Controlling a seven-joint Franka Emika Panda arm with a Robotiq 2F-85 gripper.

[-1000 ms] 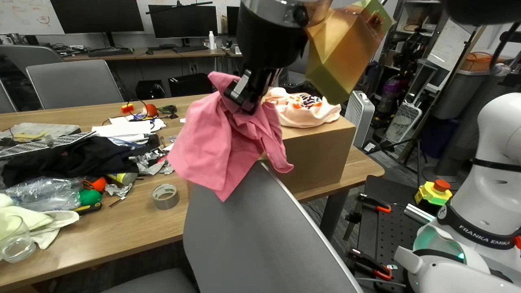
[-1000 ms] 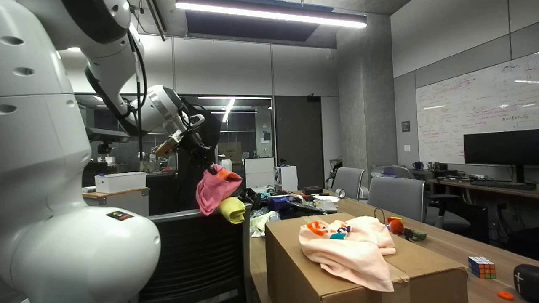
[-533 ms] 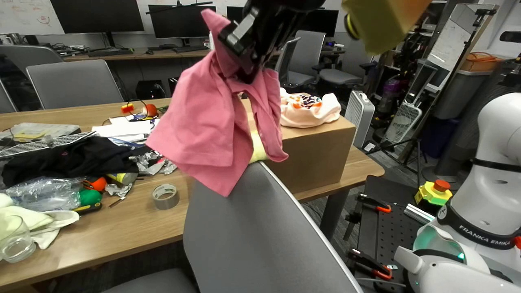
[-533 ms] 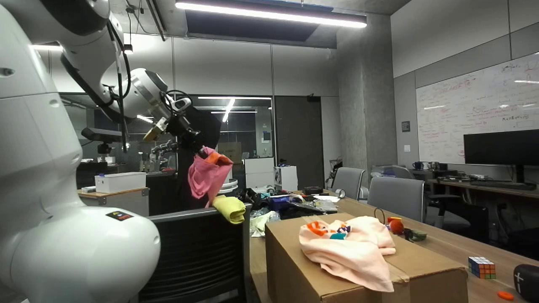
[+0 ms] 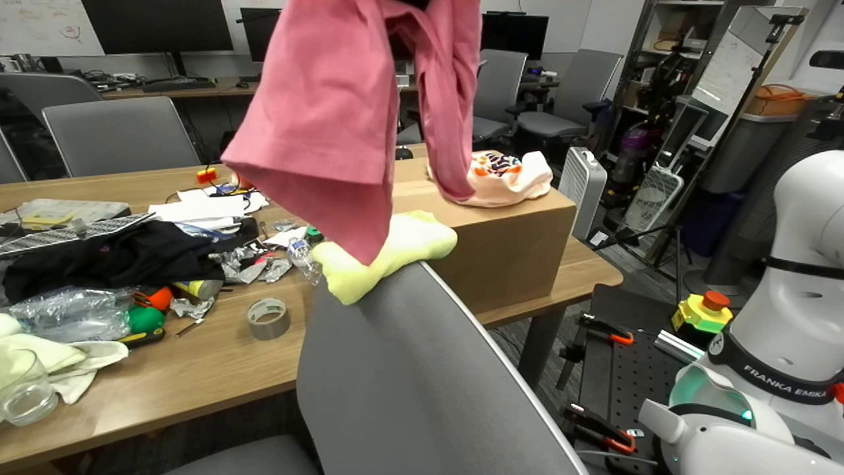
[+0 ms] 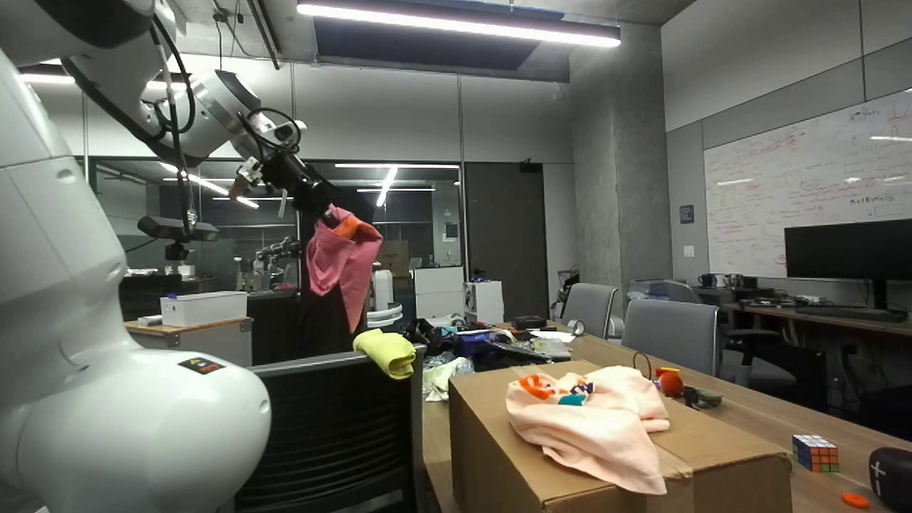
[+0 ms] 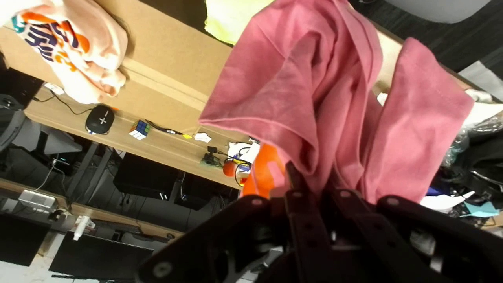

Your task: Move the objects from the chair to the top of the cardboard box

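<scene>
My gripper (image 6: 329,216) is shut on a pink cloth with an orange patch (image 6: 342,260). The cloth hangs in folds from the fingertips (image 7: 314,182) above the chair back. In an exterior view the pink cloth (image 5: 323,119) fills the top middle and the gripper is cut off above. A folded yellow cloth (image 5: 389,254) lies over the top edge of the grey chair (image 5: 415,382); it also shows in an exterior view (image 6: 388,354) and partly in the wrist view (image 7: 232,17). The cardboard box (image 6: 491,427) stands on the table with a peach printed cloth (image 6: 591,427) on top.
The table holds clutter beside the box: a tape roll (image 5: 268,318), a black cloth (image 5: 119,257), plastic wrap (image 5: 72,316) and a glass (image 5: 26,389). A puzzle cube (image 6: 815,454) and a black speaker (image 6: 890,477) are on the box's far side.
My gripper has risen with the pink cloth in it, lifting it off the chair back. The yellow cloth beneath is now uncovered and stays on the chair's top edge.
</scene>
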